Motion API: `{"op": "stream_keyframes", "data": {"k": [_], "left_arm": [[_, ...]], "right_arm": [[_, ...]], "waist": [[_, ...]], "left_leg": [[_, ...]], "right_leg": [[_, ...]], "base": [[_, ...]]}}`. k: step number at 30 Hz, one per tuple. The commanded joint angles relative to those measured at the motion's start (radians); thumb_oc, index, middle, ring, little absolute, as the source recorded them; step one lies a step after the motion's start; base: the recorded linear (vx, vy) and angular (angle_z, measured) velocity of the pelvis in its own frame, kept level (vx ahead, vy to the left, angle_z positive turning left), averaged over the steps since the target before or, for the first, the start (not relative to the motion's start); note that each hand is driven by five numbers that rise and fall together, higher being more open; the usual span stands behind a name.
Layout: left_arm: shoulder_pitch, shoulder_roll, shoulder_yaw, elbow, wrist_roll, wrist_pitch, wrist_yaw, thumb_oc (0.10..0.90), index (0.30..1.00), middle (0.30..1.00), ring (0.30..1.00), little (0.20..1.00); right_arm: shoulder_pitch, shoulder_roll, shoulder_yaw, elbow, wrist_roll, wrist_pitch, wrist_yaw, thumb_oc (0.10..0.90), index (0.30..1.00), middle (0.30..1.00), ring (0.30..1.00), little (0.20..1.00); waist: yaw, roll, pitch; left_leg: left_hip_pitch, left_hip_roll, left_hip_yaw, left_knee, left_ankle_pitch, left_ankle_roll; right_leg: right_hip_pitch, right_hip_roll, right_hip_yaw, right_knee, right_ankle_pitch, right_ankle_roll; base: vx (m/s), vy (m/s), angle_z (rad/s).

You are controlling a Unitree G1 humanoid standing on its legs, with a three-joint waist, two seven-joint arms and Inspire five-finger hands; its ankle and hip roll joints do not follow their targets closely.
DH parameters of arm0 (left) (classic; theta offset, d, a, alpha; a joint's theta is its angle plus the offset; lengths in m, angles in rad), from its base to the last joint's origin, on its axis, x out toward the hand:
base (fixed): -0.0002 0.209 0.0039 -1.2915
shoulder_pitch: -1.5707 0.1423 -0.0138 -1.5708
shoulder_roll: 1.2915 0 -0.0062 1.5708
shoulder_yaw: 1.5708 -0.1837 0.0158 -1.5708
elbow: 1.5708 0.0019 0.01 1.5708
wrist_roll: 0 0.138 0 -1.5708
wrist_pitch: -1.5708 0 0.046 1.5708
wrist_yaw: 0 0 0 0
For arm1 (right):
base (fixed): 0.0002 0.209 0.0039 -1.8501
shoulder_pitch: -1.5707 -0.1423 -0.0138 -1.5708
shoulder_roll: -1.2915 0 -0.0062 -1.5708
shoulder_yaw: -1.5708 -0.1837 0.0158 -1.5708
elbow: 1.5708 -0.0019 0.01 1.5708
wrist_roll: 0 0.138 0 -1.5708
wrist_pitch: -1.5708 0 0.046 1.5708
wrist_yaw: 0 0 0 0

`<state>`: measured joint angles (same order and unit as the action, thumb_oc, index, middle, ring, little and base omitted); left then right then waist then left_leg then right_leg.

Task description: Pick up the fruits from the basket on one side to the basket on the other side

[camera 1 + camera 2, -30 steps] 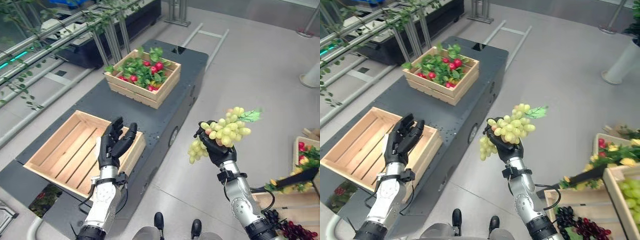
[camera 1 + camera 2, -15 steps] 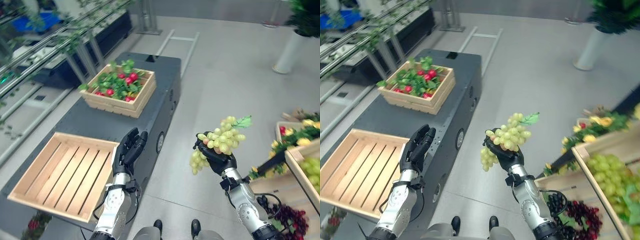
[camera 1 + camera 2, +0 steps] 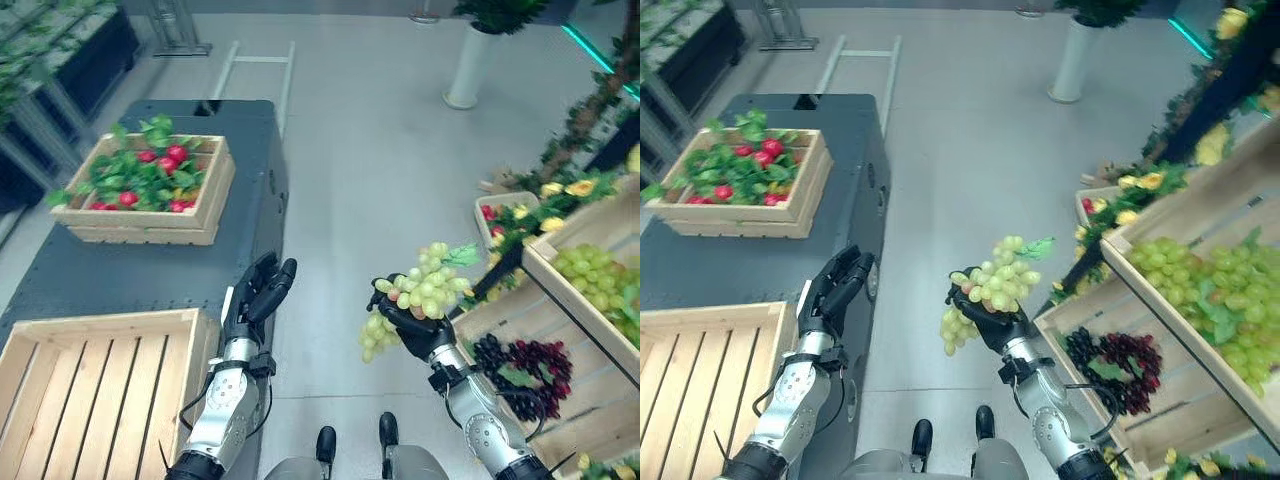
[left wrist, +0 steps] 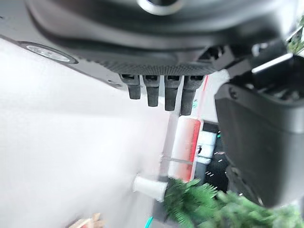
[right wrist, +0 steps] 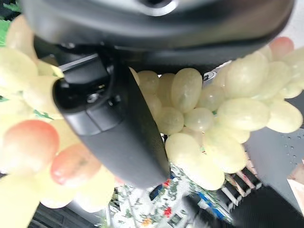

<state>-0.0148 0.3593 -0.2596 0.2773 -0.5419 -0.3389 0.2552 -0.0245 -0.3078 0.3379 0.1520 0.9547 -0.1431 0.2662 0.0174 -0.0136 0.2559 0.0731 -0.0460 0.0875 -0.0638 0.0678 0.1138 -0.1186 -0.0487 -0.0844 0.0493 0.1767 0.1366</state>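
Observation:
My right hand is shut on a bunch of green grapes with a green leaf, held up over the grey floor between the dark cart and the fruit stand. In the right wrist view the grapes press against the palm under the thumb. My left hand is open with straight fingers, raised at the right edge of the dark cart. An empty wooden crate lies at the cart's near left. A second crate of red fruit and leaves stands at the cart's far end.
On the right stands a tiered wooden stand with green grapes in an upper crate and dark purple grapes below. Flowers and red fruit sit beside it. A white planter stands far back on the floor.
The whole view has swung to the right, bringing the fruit stand into sight. My right hand still holds the grapes; my left hand stays open.

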Motion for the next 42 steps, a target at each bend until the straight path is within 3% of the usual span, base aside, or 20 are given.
{"op": "stream_keyframes", "data": {"k": [1, 3, 4, 5, 6, 7, 9, 16, 23, 27, 28, 30, 31, 33, 34, 37, 38, 41, 42], "left_arm": [[-0.065, 0.026, 0.031, -0.072, 0.056, -0.053, -0.001, 0.8, 0.9, 0.9, 0.9, 0.9], [-0.07, 0.015, 0.027, -0.037, 0.02, -0.037, -0.003, 0.8, 0.9, 0.9, 0.9, 0.9], [-0.075, 0.01, 0.028, -0.032, -0.014, -0.032, -0.012, 0.8, 0.9, 0.9, 0.9, 0.9], [-0.084, 0.004, 0.024, -0.029, -0.058, -0.034, -0.018, 0.8, 0.9, 0.9, 0.9, 0.9], [-0.084, 0.004, 0.024, -0.029, -0.058, -0.034, -0.018, 0.8, 0.9, 0.9, 0.9, 0.9], [-0.084, -0.017, 0.021, -0.016, -0.104, -0.022, -0.001, 0.8, 0.9, 0.9, 0.9, 0.9], [-0.093, -0.044, 0.024, -0.006, -0.183, 0.01, -0.007, 0.8, 0.9, 0.9, 0.9, 0.9], [-0.012, -0.076, 0.009, -0.008, -0.141, -0.003, -0.052, 0.8, 0.9, 0.9, 0.9, 0.9], [0.024, -0.066, 0.028, -0.01, -0.14, 0.002, -0.043, 0.8, 0.9, 0.9, 0.9, 0.9], [0.029, -0.067, 0.028, -0.023, -0.145, -0.012, -0.025, 0.8, 0.9, 0.9, 0.9, 0.9], [0.023, -0.072, 0.022, -0.034, -0.148, -0.011, -0.017, 0.8, 0.9, 0.9, 0.9, 0.9], [0.021, -0.084, 0.018, -0.047, -0.146, -0.015, -0.012, 0.8, 0.9, 0.9, 0.9, 0.9], [0.018, -0.088, 0.008, -0.054, -0.14, -0.026, -0.011, 0.8, 0.9, 0.9, 0.9, 0.9], [0.008, -0.081, -0.003, -0.05, -0.14, -0.038, -0.014, 0.8, 0.9, 0.9, 0.9, 0.9], [-0.012, -0.082, -0.019, -0.023, -0.132, -0.019, 0.013, 0.8, 0.9, 0.9, 0.9, 0.9], [-0.028, -0.081, -0.031, -0.022, -0.133, -0.005, 0.007, 0.8, 0.9, 0.9, 0.9, 0.9], [-0.019, -0.064, -0.029, -0.034, -0.081, -0.019, 0.016, 0.8, 0.9, 0.9, 0.9, 0.9], [0.0, -0.026, 0.025, -0.007, -0.092, -0.028, 0.053, 0.8, 0.9, 0.9, 0.9, 0.9], [0.0, -0.024, 0.029, -0.004, -0.094, -0.028, 0.053, 0.8, 0.9, 0.9, 0.9, 0.9]], "right_arm": [[-0.088, 0.011, 0.002, -0.16, 0.041, -0.058, 0.123, 0.4, 0.3, 0.3, 0.3, 0.3], [-0.103, 0.013, 0.035, -0.146, 0.019, -0.034, 0.14, 0.4, 0.3, 0.3, 0.3, 0.3], [-0.11, 0.014, 0.046, -0.14, 0.004, -0.03, 0.158, 0.4, 0.3, 0.3, 0.3, 0.3], [-0.124, 0.011, 0.058, -0.134, -0.011, -0.027, 0.198, 0.4, 0.3, 0.3, 0.3, 0.3], [-0.124, 0.01, 0.057, -0.134, -0.011, -0.027, 0.199, 0.4, 0.3, 0.3, 0.3, 0.3], [-0.147, 0.004, 0.073, -0.129, -0.011, -0.013, 0.214, 0.4, 0.3, 0.3, 0.3, 0.3], [-0.198, -0.013, 0.063, -0.145, 0.008, 0.018, 0.167, 0.4, 0.3, 0.3, 0.3, 0.3], [-0.069, -0.034, -0.018, -0.2, 0.013, 0.017, 0.194, 0.4, 0.3, 0.3, 0.3, 0.3], [-0.023, -0.037, -0.031, -0.23, 0.026, 0.018, 0.267, 0.4, 0.3, 0.3, 0.3, 0.3], [-0.028, -0.045, -0.031, -0.221, 0.036, 0.056, 0.289, 0.4, 0.3, 0.3, 0.3, 0.3], [-0.035, -0.05, -0.034, -0.209, 0.047, 0.06, 0.293, 0.4, 0.3, 0.3, 0.3, 0.3], [-0.054, -0.051, -0.035, -0.191, 0.047, 0.055, 0.301, 0.4, 0.3, 0.3, 0.3, 0.3], [-0.085, -0.053, -0.025, -0.183, 0.05, 0.049, 0.305, 0.4, 0.3, 0.3, 0.3, 0.3], [-0.107, -0.056, -0.007, -0.177, 0.047, 0.027, 0.317, 0.4, 0.3, 0.3, 0.3, 0.3], [-0.105, -0.049, 0.011, -0.176, 0.03, 0.012, 0.28, 0.4, 0.3, 0.3, 0.3, 0.3], [-0.086, -0.053, 0.004, -0.216, 0.006, 0.013, 0.223, 0.4, 0.3, 0.3, 0.3, 0.3], [-0.058, -0.051, 0.003, -0.231, 0.008, 0.002, 0.255, 0.4, 0.3, 0.3, 0.3, 0.3], [-0.056, -0.033, 0.014, -0.238, -0.006, 0.013, 0.299, 0.4, 0.3, 0.3, 0.3, 0.3], [-0.058, -0.033, 0.014, -0.238, -0.003, 0.014, 0.3, 0.4, 0.3, 0.3, 0.3, 0.3]], "waist": [[0.015, 0.024, -0.068], [0.033, 0.014, -0.081], [0.037, 0.007, -0.084], [0.044, -0.007, -0.09], [0.044, -0.006, -0.091], [0.064, -0.018, -0.1], [0.05, -0.026, -0.102], [0.016, -0.036, -0.121], [-0.002, -0.039, -0.133], [0.007, -0.066, -0.116], [0.014, -0.072, -0.103], [0.024, -0.078, -0.093], [0.033, -0.071, -0.078], [0.033, -0.061, -0.081], [0.025, -0.043, -0.093], [0.01, -0.031, -0.108], [0.005, -0.024, -0.109], [0.017, -0.001, -0.093], [0.018, -0.001, -0.092]], "left_leg": [[0.022, -0.025, -0.027, 0.051, -0.189, -0.018], [0.008, -0.024, 0.0, 0.071, -0.195, -0.019], [0.004, -0.019, 0.004, 0.078, -0.194, -0.028], [-0.002, -0.013, 0.016, 0.085, -0.192, -0.046], [-0.003, -0.012, 0.016, 0.085, -0.191, -0.046], [0.002, 0.0, 0.055, 0.076, -0.194, -0.071], [0.0, 0.008, 0.07, 0.054, -0.172, -0.079], [0.038, 0.012, 0.096, 0.004, -0.166, -0.086], [0.043, 0.015, 0.11, 0.033, -0.182, -0.09], [-0.075, 0.021, 0.119, 0.31, -0.226, -0.12], [-0.133, 0.028, 0.078, 0.404, -0.207, -0.134], [-0.151, 0.018, 0.015, 0.436, -0.225, -0.129], [-0.137, 0.017, -0.043, 0.352, -0.21, -0.129], [-0.103, 0.015, -0.079, 0.233, -0.194, -0.125], [-0.051, 0.009, -0.079, 0.136, -0.183, -0.112], [-0.019, 0.003, -0.076, 0.07, -0.166, -0.1], [0.002, 0.004, -0.076, 0.034, -0.158, -0.092], [0.034, 0.02, -0.014, -0.003, -0.135, -0.083], [0.034, 0.02, -0.012, -0.003, -0.136, -0.083]], "right_leg": [[0.012, -0.083, -0.086, 0.402, -0.182, -0.042], [0.059, -0.101, -0.125, 0.434, -0.226, -0.051], [0.102, -0.085, -0.133, 0.342, -0.255, -0.055], [0.174, -0.065, -0.151, 0.17, -0.289, -0.059], [0.173, -0.064, -0.151, 0.167, -0.287, -0.06], [0.24, -0.079, -0.195, 0.029, -0.28, -0.045], [0.237, -0.034, -0.132, -0.032, -0.259, -0.054], [0.264, -0.007, -0.119, -0.134, -0.217, -0.066], [0.257, 0.01, -0.096, -0.137, -0.212, -0.076], [0.257, -0.003, -0.084, -0.137, -0.202, -0.097], [0.258, -0.005, -0.074, -0.137, -0.193, -0.103], [0.253, -0.016, -0.05, -0.137, -0.183, -0.099], [0.256, -0.017, -0.008, -0.137, -0.179, -0.091], [0.243, -0.017, 0.009, -0.137, -0.185, -0.084], [0.235, -0.019, 0.007, -0.137, -0.186, -0.074], [0.219, -0.032, -0.004, -0.137, -0.168, -0.05], [0.203, -0.036, -0.018, -0.103, -0.175, -0.04], [0.112, -0.085, -0.137, 0.152, -0.179, -0.013], [0.108, -0.087, -0.138, 0.163, -0.18, -0.014]], "base": [[-0.08, 0.045, -0.74], [-0.05, -0.06, -0.83], [-0.05, -0.19, -0.86], [-0.03, -0.149, -0.73], [-0.02, -0.201, -0.67], [-0.04, -0.131, -0.5], [-0.05, -0.141, -0.87], [0.0, -0.112, -0.15], [0.0, -0.104, -0.03], [-0.06, -0.066, -0.04], [-0.11, 0.04, 0.0], [-0.11, 0.149, -0.09], [-0.1, 0.232, -0.35], [-0.06, 0.293, -0.47], [-0.01, 0.302, -0.43], [-0.03, 0.231, -0.49], [-0.05, 0.171, -0.35], [-0.11, 0.12, -0.53], [-0.12, 0.04, -0.74]]}}
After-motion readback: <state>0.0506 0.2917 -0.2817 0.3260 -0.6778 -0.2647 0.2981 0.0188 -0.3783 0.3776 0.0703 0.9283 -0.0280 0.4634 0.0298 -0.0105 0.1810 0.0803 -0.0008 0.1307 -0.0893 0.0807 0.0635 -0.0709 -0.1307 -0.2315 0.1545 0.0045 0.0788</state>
